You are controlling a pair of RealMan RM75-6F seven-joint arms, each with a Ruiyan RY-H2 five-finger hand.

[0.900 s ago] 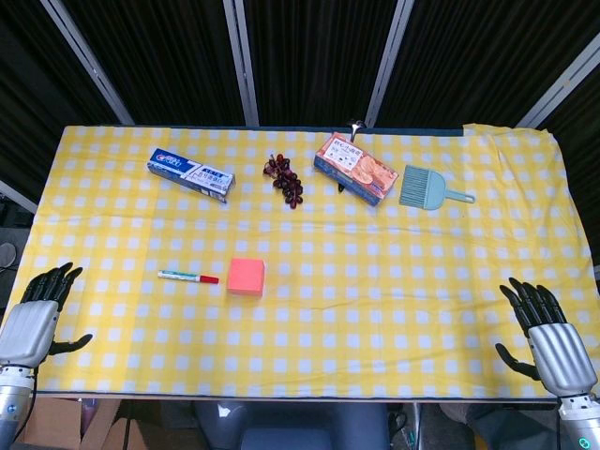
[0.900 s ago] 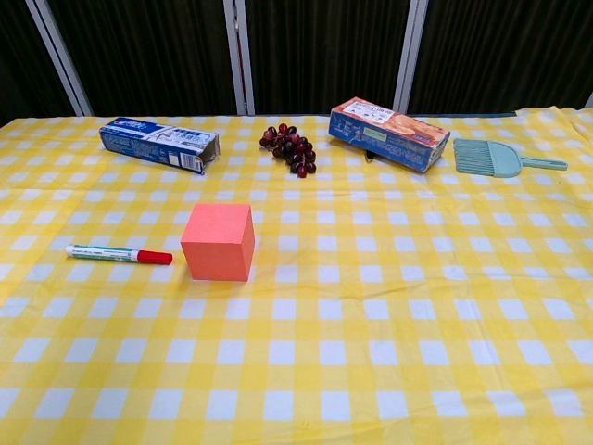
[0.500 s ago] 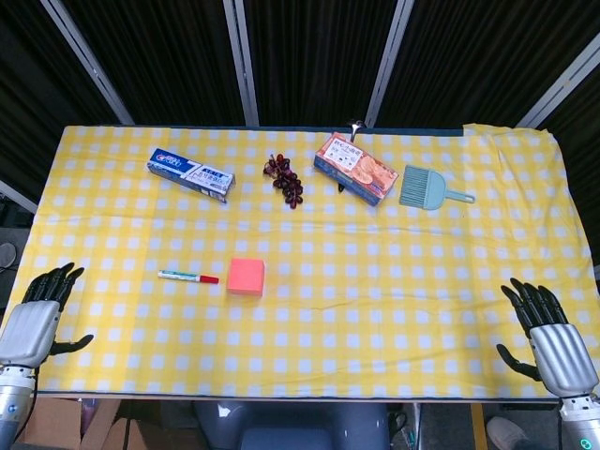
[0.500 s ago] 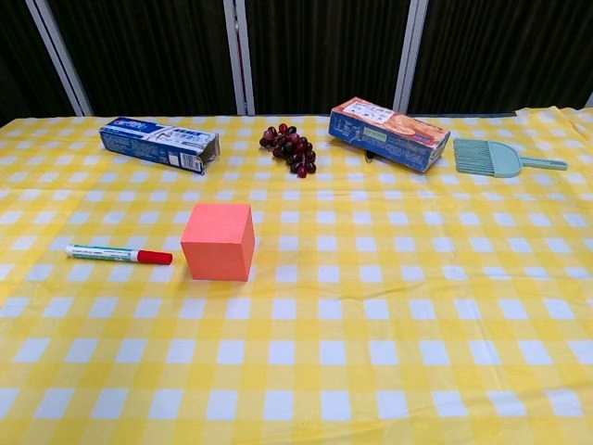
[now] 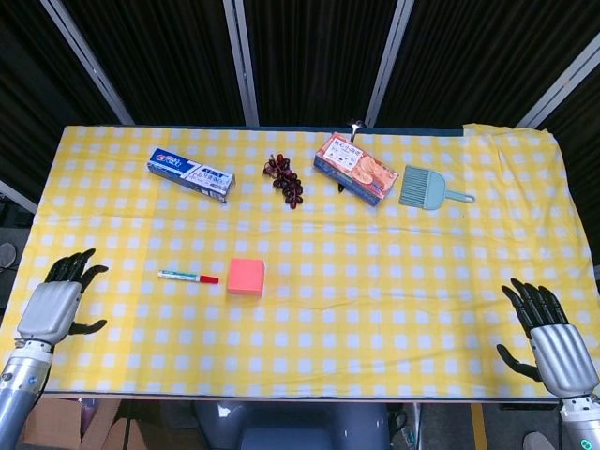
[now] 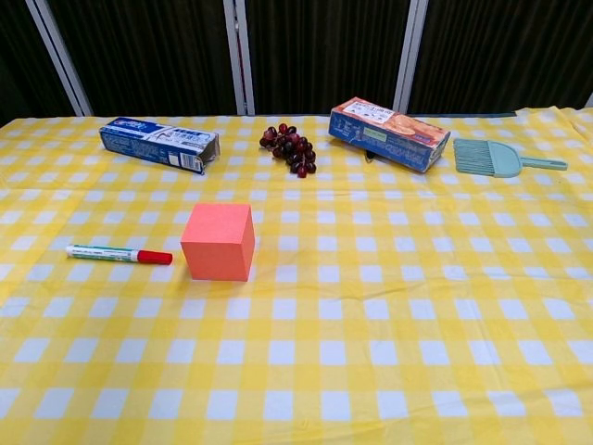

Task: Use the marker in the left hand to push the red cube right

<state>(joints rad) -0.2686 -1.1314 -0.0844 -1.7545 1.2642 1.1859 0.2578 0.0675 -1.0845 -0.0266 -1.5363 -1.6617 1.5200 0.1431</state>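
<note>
The red cube (image 5: pixel 247 277) (image 6: pixel 218 242) sits on the yellow checked cloth, left of the middle. A white marker with a red cap (image 5: pixel 187 277) (image 6: pixel 119 253) lies flat just left of it, cap end toward the cube, a small gap between them. My left hand (image 5: pixel 58 306) hovers over the table's near left corner, fingers apart and empty, well left of the marker. At the near right corner my right hand (image 5: pixel 551 344) is spread and empty. Neither hand shows in the chest view.
Along the far side lie a blue toothpaste box (image 5: pixel 188 174), dark grapes (image 5: pixel 285 179), an orange snack box (image 5: pixel 355 169) and a teal hand brush (image 5: pixel 426 187). The cloth (image 5: pixel 394 281) right of the cube is bare.
My left hand has moved forward and inward over the table's left edge, closer to the marker. The marker, cube and right hand have stayed put.
</note>
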